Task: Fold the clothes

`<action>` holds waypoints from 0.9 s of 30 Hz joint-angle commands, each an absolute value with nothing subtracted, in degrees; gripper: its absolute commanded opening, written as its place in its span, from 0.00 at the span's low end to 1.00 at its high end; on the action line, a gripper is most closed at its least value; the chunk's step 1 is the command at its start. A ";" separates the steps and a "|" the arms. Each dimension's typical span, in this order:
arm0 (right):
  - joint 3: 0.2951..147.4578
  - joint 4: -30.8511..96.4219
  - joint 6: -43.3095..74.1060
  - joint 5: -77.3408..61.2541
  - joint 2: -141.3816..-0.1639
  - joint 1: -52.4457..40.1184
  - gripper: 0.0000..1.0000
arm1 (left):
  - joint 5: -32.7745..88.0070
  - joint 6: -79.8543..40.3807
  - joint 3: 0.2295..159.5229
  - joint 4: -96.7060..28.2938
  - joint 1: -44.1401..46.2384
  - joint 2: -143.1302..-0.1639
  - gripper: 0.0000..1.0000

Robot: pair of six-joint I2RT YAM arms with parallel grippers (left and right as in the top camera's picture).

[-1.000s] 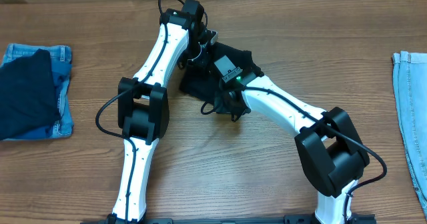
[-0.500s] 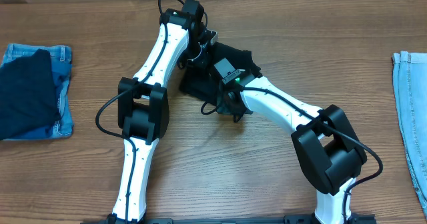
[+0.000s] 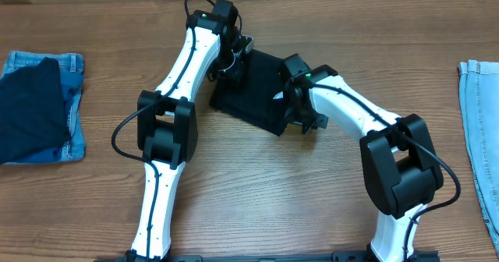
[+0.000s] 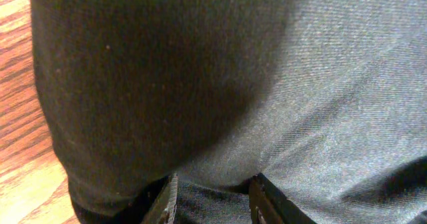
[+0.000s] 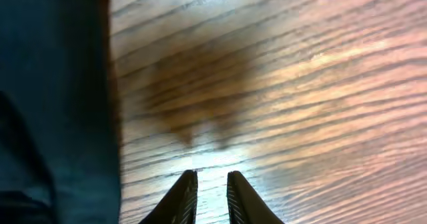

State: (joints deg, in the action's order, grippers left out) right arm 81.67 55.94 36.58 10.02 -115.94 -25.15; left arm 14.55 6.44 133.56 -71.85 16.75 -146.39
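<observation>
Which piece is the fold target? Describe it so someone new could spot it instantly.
On the wooden table, look toward the far edge where the two white arms converge. There lies the black garment, a compact folded rectangle with a small white label. Unlike the navy garment on folded denim at the left edge and the light blue denim at the right edge, it is plain black.
</observation>
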 commanded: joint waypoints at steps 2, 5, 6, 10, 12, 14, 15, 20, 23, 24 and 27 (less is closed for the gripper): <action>85.95 50.94 20.95 -3.33 -107.07 -25.28 0.31 | 12.95 7.31 133.88 -71.96 15.99 -148.66 0.39; 86.06 48.93 19.07 -13.50 -106.50 -25.80 0.27 | 12.95 7.33 133.88 -72.01 15.99 -148.66 0.39; 85.30 48.88 19.07 -13.80 -106.52 -26.57 0.24 | 12.95 7.33 133.88 -71.99 15.99 -148.66 0.39; 80.82 45.39 20.58 -11.00 -106.52 -30.13 0.25 | 12.95 7.33 133.88 -71.96 15.99 -148.66 0.39; 77.28 44.03 24.34 -4.97 -106.52 -30.44 0.37 | 12.95 7.33 133.88 -72.01 15.99 -148.66 0.39; 75.24 43.77 26.00 -0.99 -106.52 -30.24 0.41 | 12.95 7.33 133.88 -72.03 15.99 -148.66 0.39; 75.16 43.75 25.98 -0.14 -106.52 -30.13 0.41 | 12.95 7.33 133.88 -71.96 15.99 -148.66 0.39; 73.28 41.34 25.98 0.34 -106.52 -30.15 0.42 | 12.95 7.31 133.88 -72.03 15.99 -148.66 0.39; 72.38 40.95 25.98 0.12 -106.52 -30.89 0.42 | 12.95 7.33 133.88 -71.94 15.99 -148.66 0.39; 72.38 40.75 26.00 -0.10 -106.52 -31.14 0.41 | 12.95 7.33 133.88 -71.94 16.01 -148.66 0.39; 72.38 39.81 25.96 -0.38 -106.52 -32.12 0.40 | 12.95 7.33 133.88 -71.96 15.99 -148.66 0.39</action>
